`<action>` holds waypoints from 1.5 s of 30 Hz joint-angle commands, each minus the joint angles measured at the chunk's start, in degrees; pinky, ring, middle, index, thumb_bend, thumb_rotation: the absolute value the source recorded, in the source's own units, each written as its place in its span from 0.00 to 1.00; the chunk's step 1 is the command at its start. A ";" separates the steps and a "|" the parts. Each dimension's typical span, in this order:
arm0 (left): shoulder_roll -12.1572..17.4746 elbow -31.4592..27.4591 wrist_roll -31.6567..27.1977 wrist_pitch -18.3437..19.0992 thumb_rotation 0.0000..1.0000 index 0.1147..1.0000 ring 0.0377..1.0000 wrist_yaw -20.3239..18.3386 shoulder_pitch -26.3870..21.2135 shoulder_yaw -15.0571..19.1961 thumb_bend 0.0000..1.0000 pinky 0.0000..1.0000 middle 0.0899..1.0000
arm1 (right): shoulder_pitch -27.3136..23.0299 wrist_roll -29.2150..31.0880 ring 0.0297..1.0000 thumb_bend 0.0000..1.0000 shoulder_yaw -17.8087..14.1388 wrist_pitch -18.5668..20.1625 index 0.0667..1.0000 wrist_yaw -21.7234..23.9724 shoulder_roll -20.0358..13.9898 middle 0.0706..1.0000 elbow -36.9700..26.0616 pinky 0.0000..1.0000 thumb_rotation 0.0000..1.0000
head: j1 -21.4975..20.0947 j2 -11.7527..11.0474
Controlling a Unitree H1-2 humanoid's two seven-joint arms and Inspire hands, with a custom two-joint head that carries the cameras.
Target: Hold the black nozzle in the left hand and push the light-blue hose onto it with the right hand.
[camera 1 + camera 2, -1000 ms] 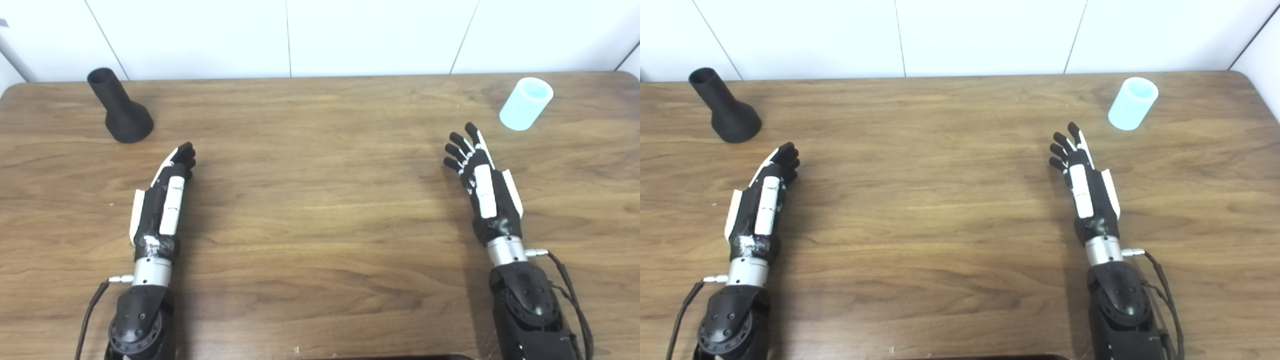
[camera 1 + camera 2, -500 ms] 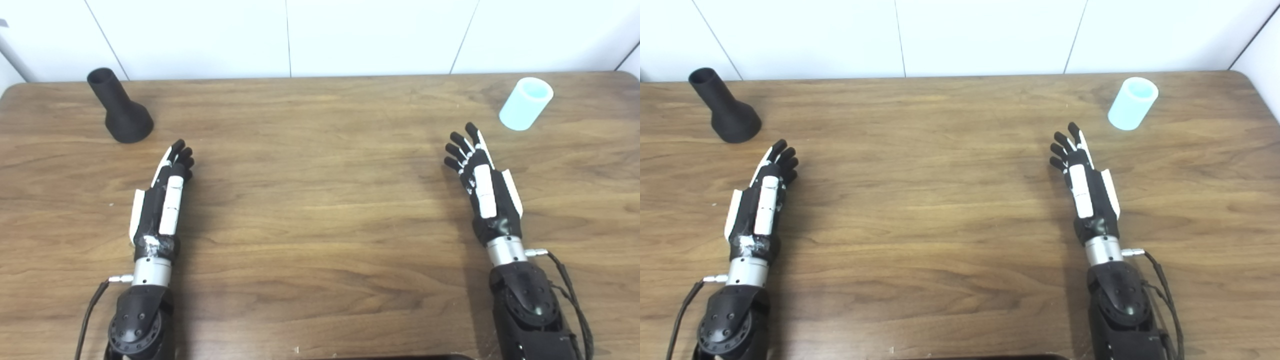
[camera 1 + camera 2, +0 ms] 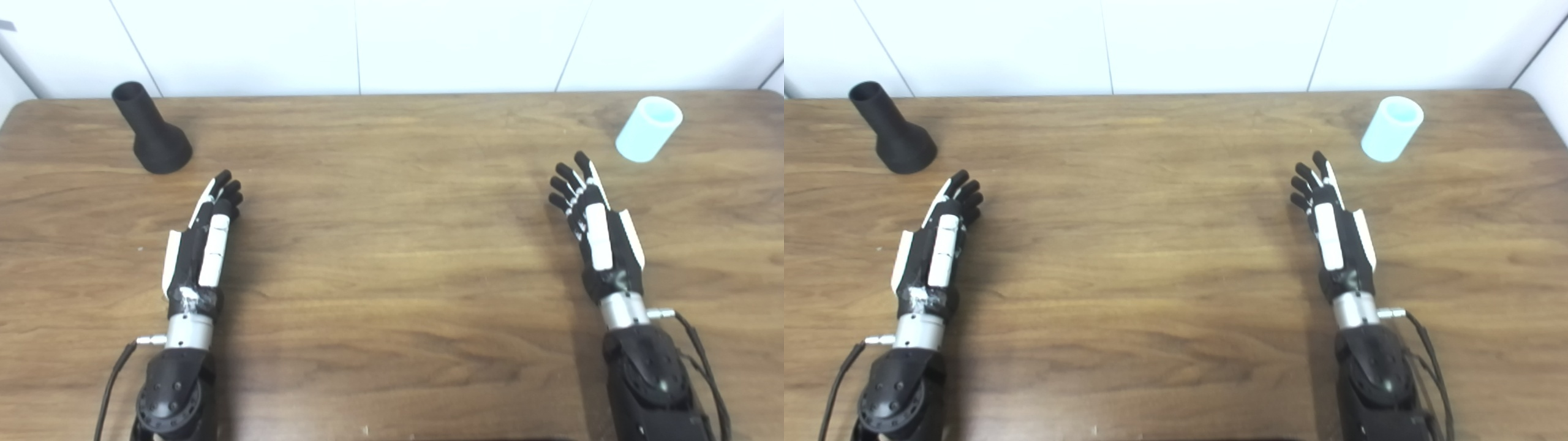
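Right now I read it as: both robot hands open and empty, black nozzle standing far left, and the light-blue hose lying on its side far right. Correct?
Not quite. The light-blue hose stands upright on its end with its opening facing up, as the right eye view shows. The rest holds: the left robot hand and right robot hand are open and empty, and the black nozzle stands far left.

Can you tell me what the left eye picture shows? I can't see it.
Two open robot hands, the left hand and right hand, hold nothing above a wooden table. A black nozzle stands far left; a light-blue hose far right.
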 commanded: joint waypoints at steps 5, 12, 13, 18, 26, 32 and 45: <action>-2.72 2.25 2.87 -1.42 0.84 0.92 0.92 1.49 2.04 -2.09 0.41 0.93 0.91 | 2.22 2.59 0.92 0.50 -0.93 -5.48 1.00 2.02 -1.66 0.93 8.53 0.90 1.00 | 6.07 -5.00; -4.69 4.28 4.42 -2.12 0.81 0.91 0.93 2.85 2.40 -3.14 0.43 0.97 0.91 | 1.50 3.69 0.92 0.52 -1.23 -8.72 1.00 3.56 -3.09 0.94 12.52 0.89 1.00 | 11.51 -9.97; -4.66 4.84 4.66 -2.56 0.81 0.91 0.93 2.76 2.21 -3.29 0.43 0.97 0.91 | 1.38 3.93 0.91 0.54 -1.28 -8.67 1.00 3.61 -3.13 0.94 12.76 0.87 1.00 | 11.87 -10.46; -4.72 6.07 5.99 -3.88 0.83 0.91 0.92 3.03 1.70 -3.76 0.44 0.95 0.90 | 0.88 5.16 0.88 0.62 -1.48 -8.35 0.97 3.98 -3.17 0.91 13.65 0.80 1.00 | 12.30 -11.21; -4.88 6.37 5.64 -5.17 0.76 0.91 0.92 3.01 1.76 -3.21 0.46 0.94 0.90 | 0.85 4.91 0.85 0.68 -1.19 -9.15 0.94 3.96 -2.98 0.89 14.03 0.75 0.98 | 10.38 -10.30; -5.28 5.95 6.51 -5.49 0.50 0.90 0.91 4.96 1.53 -1.92 0.52 0.91 0.88 | 1.03 3.57 0.85 0.74 -1.01 -7.52 0.94 2.66 -2.32 0.88 12.69 0.75 0.95 | 9.34 -9.29; -0.06 6.24 9.40 -4.50 0.25 0.93 0.89 10.87 -8.15 5.27 0.68 0.91 0.90 | 1.06 2.59 0.87 0.66 -0.80 -7.29 0.97 2.40 -2.00 0.89 11.75 0.80 0.96 | 8.98 -8.33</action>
